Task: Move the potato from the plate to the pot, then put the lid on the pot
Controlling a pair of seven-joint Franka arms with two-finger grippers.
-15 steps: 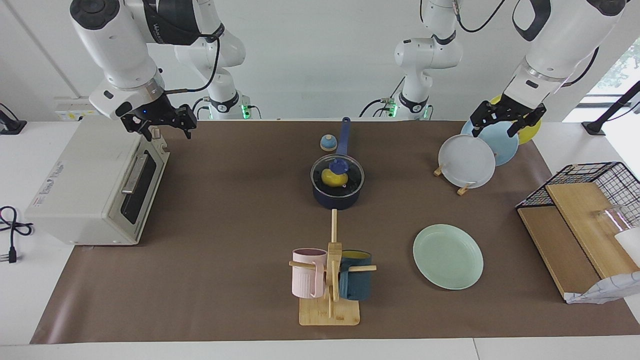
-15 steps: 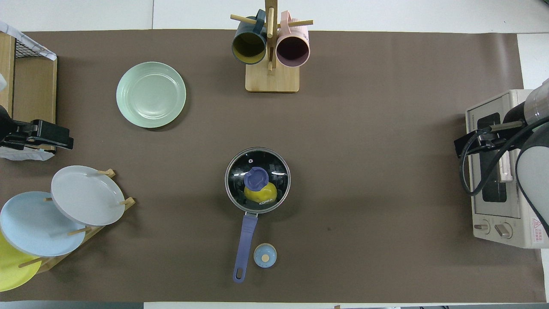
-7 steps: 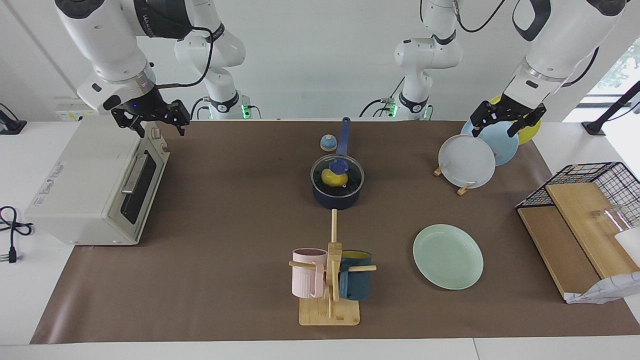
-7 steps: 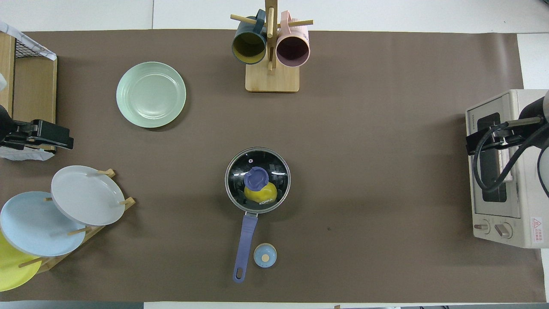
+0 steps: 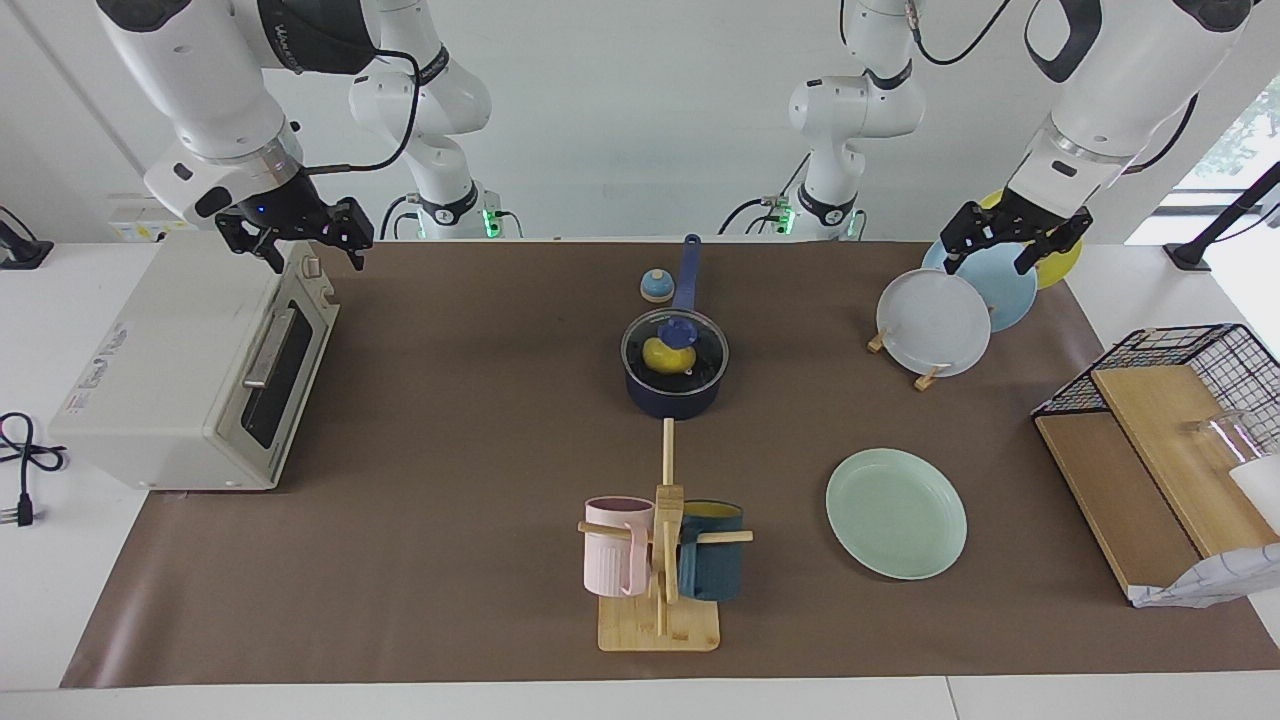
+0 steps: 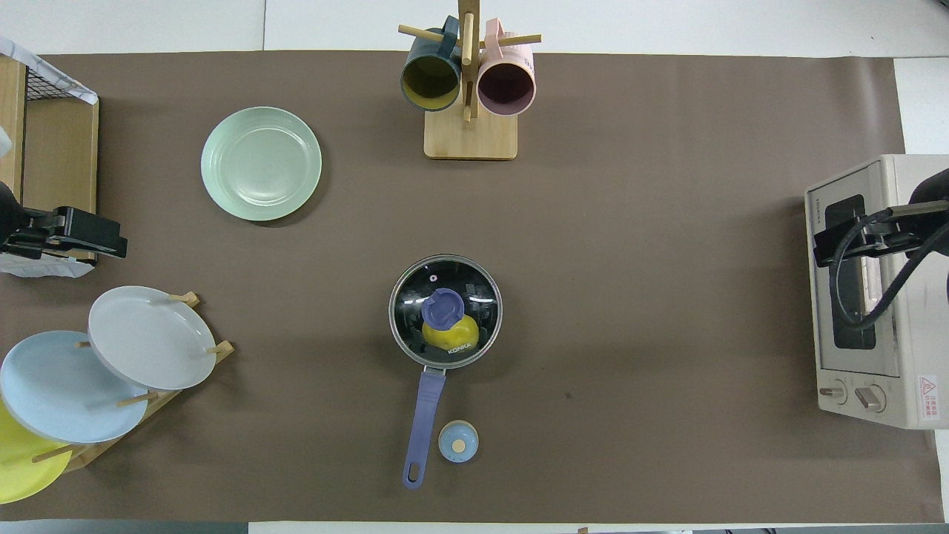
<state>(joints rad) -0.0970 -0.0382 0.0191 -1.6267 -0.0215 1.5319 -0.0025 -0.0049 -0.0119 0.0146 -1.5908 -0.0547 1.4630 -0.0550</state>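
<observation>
Both end effectors spread, empty; pot (image 5: 675,392) handle points toward robots, lid (image 5: 675,345) on.

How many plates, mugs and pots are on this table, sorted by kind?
Plates: 4, namely the mint plate lying flat, and grey, light blue and yellow in the rack.
Mugs: 2, pink and teal.
Pots: 1, the pot, with its lid on.
Total: 7.
</observation>
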